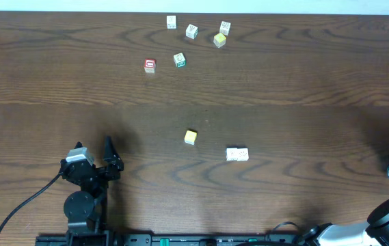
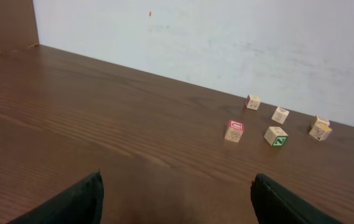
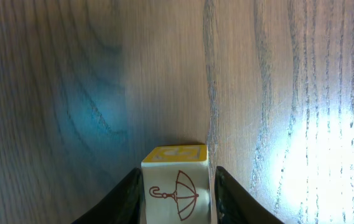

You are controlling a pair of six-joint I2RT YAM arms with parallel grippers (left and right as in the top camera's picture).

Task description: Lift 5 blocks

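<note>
The right gripper (image 3: pixel 177 194) is closing on the umbrella-marked block (image 3: pixel 175 177) from two opposite sides, likely for lifting, while the left gripper (image 2: pixel 177 199) hangs wide open, holding nothing.

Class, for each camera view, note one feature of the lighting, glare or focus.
Overhead: even light, a soft shadow beside the left tool. Left wrist: white wall bright and flat, that tool's black fingers soft-edged. Right wrist: strong white glare on the dark wooden table at right, a bluish shadow at left, the pale wooden cube with an umbrella drawing sharp.
</note>
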